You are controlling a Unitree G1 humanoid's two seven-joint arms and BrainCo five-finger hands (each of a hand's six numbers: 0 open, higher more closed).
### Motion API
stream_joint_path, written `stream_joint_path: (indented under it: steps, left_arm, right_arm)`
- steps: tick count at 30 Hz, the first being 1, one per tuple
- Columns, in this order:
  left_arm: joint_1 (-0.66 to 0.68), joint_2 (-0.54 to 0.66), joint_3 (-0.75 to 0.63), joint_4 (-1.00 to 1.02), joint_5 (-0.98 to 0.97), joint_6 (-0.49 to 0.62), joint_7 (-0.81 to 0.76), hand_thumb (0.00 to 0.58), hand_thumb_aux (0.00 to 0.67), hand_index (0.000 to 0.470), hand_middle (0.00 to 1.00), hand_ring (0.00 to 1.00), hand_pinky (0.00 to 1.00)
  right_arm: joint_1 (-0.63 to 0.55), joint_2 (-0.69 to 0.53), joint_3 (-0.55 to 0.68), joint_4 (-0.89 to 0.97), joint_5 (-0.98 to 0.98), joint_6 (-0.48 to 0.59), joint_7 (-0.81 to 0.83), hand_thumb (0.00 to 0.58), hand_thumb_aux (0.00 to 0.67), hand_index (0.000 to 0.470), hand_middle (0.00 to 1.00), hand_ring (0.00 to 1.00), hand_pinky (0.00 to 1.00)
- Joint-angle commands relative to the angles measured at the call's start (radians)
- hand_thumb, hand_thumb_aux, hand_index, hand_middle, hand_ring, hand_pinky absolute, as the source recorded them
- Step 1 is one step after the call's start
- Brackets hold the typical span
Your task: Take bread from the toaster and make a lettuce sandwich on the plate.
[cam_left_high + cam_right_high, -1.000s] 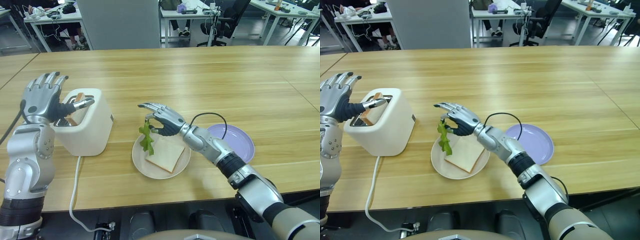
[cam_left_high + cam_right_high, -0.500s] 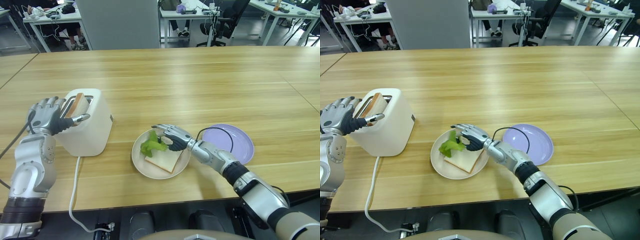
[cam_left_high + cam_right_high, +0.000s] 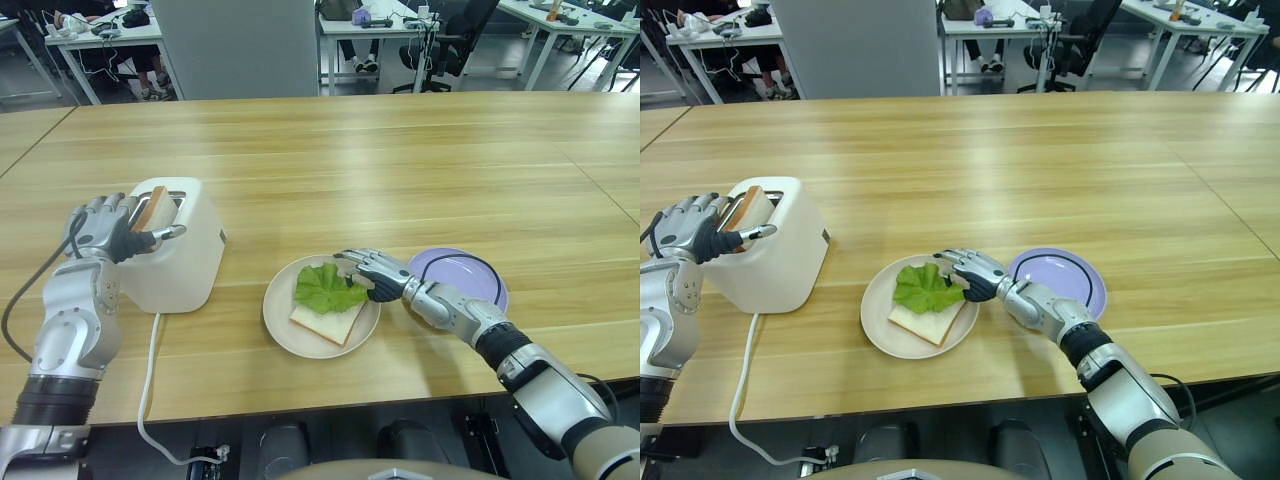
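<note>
A white toaster [image 3: 178, 258] stands at the left with a bread slice [image 3: 153, 208] upright in its slot. My left hand [image 3: 104, 228] is beside the toaster's top, fingers open near that slice. On the cream plate [image 3: 285, 335] lies another bread slice [image 3: 325, 321], and a green lettuce leaf [image 3: 327, 287] is spread flat over it. My right hand [image 3: 378, 277] hovers low at the plate's right rim, fingers open just over the leaf's right edge.
A purple plate [image 3: 478, 283] sits just right of the cream one, under my right forearm. The toaster's white cord [image 3: 150, 385] runs off the table's front edge. Bare wood stretches behind both plates; office desks and chairs stand beyond the table.
My right hand lowered the hanging lettuce onto the bread and slid right, leaving it spread flat. My left hand came down from above the toaster and stayed open beside the slice in the slot.
</note>
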Motion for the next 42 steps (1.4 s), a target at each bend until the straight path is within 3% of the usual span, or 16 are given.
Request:
stream_joint_path:
  steps: [1, 2, 3, 4, 5, 6, 7, 8, 11, 12, 13, 14, 22, 29, 36, 42]
  left_arm:
    - [-0.026, 0.005, -0.036, 0.052, -0.015, 0.0, -0.026, 0.0, 0.0, 0.0, 0.0, 0.0, 0.0]
    - [-0.033, 0.005, -0.043, 0.063, -0.017, 0.0, -0.03, 0.108, 0.066, 0.045, 0.0, 0.0, 0.0]
    - [-0.041, 0.003, -0.05, 0.078, -0.023, -0.002, -0.035, 0.268, 0.179, 0.123, 0.0, 0.0, 0.0]
    - [-0.049, 0.001, -0.058, 0.093, -0.028, -0.005, -0.04, 0.523, 0.46, 0.316, 0.0, 0.0, 0.0]
    - [-0.057, -0.002, -0.066, 0.109, -0.033, -0.009, -0.043, 0.55, 0.518, 0.355, 0.0, 0.0, 0.0]
    - [-0.065, -0.005, -0.072, 0.123, -0.043, -0.016, -0.047, 0.58, 0.67, 0.46, 0.0, 0.0, 0.0]
    - [-0.071, -0.007, -0.075, 0.133, -0.053, -0.021, -0.046, 0.58, 0.67, 0.46, 0.0, 0.0, 0.0]
    - [-0.077, -0.009, -0.075, 0.142, -0.064, -0.028, -0.043, 0.58, 0.67, 0.46, 0.0, 0.0, 0.0]
    - [-0.098, -0.012, -0.067, 0.154, -0.095, -0.048, -0.019, 0.58, 0.67, 0.46, 0.0, 0.0, 0.0]
    - [-0.105, -0.012, -0.061, 0.151, -0.102, -0.056, -0.003, 0.58, 0.67, 0.46, 0.51, 0.51, 0.51]
    - [-0.112, -0.009, -0.054, 0.144, -0.108, -0.064, 0.014, 0.58, 0.67, 0.46, 0.87, 0.87, 0.87]
    - [-0.117, -0.007, -0.049, 0.137, -0.114, -0.071, 0.027, 0.58, 0.67, 0.46, 1.0, 1.0, 1.0]
    - [-0.172, 0.025, 0.015, 0.029, -0.16, -0.149, 0.135, 0.58, 0.67, 0.46, 1.0, 1.0, 1.0]
    - [-0.193, 0.045, 0.084, -0.219, -0.209, -0.228, 0.129, 0.58, 0.67, 0.46, 1.0, 1.0, 1.0]
    - [-0.212, -0.115, 0.008, -0.368, -0.578, -0.24, -0.136, 0.58, 0.67, 0.46, 1.0, 1.0, 1.0]
    - [-0.209, -0.159, -0.149, -0.189, -0.763, -0.374, -0.408, 0.58, 0.67, 0.46, 1.0, 1.0, 1.0]
  right_arm:
    - [0.038, -0.021, 0.012, -0.063, -0.003, -0.009, 0.052, 0.58, 0.67, 0.46, 0.0, 0.0, 0.0]
    - [0.047, -0.026, 0.013, -0.077, -0.003, -0.009, 0.064, 0.58, 0.67, 0.46, 0.0, 0.0, 0.0]
    - [0.056, -0.032, 0.013, -0.095, -0.006, -0.009, 0.073, 0.58, 0.67, 0.46, 0.0, 0.0, 0.0]
    - [0.066, -0.037, 0.012, -0.113, -0.007, -0.008, 0.082, 0.58, 0.67, 0.46, 0.0, 0.0, 0.0]
    - [0.075, -0.043, 0.01, -0.132, -0.006, -0.005, 0.091, 0.58, 0.67, 0.46, 0.0, 0.0, 0.0]
    - [0.084, -0.048, 0.009, -0.151, -0.008, -0.003, 0.099, 0.559, 0.544, 0.373, 0.0, 0.0, 0.0]
    - [0.091, -0.054, 0.007, -0.17, -0.012, 0.0, 0.105, 0.438, 0.339, 0.233, 0.0, 0.0, 0.0]
    - [0.098, -0.06, 0.006, -0.191, -0.015, 0.003, 0.113, 0.0, 0.0, 0.0, 0.0, 0.0, 0.0]
    - [0.118, -0.076, -0.006, -0.255, -0.008, 0.011, 0.14, 0.0, 0.0, 0.0, 0.0, 0.0, 0.0]
    - [0.124, -0.081, -0.01, -0.276, -0.006, 0.014, 0.148, 0.0, 0.0, 0.0, 0.0, 0.0, 0.0]
    - [0.131, -0.086, -0.015, -0.299, -0.002, 0.017, 0.157, 0.0, 0.0, 0.0, 0.0, 0.0, 0.0]
    - [0.136, -0.091, -0.019, -0.316, 0.0, 0.018, 0.163, 0.0, 0.0, 0.0, 0.0, 0.0, 0.0]
    - [0.205, -0.157, -0.069, -0.482, 0.01, 0.043, 0.224, 0.0, 0.0, 0.0, 0.0, 0.0, 0.0]
    - [0.261, -0.251, -0.154, -0.607, 0.007, 0.066, 0.233, 0.0, 0.0, 0.0, 0.0, 0.0, 0.0]
    - [0.323, -0.303, -0.277, -0.732, -0.062, 0.022, 0.046, 0.0, 0.0, 0.0, 0.0, 0.0, 0.0]
    - [0.383, -0.344, -0.319, -0.818, -0.176, -0.045, -0.132, 0.0, 0.0, 0.0, 0.0, 0.0, 0.0]
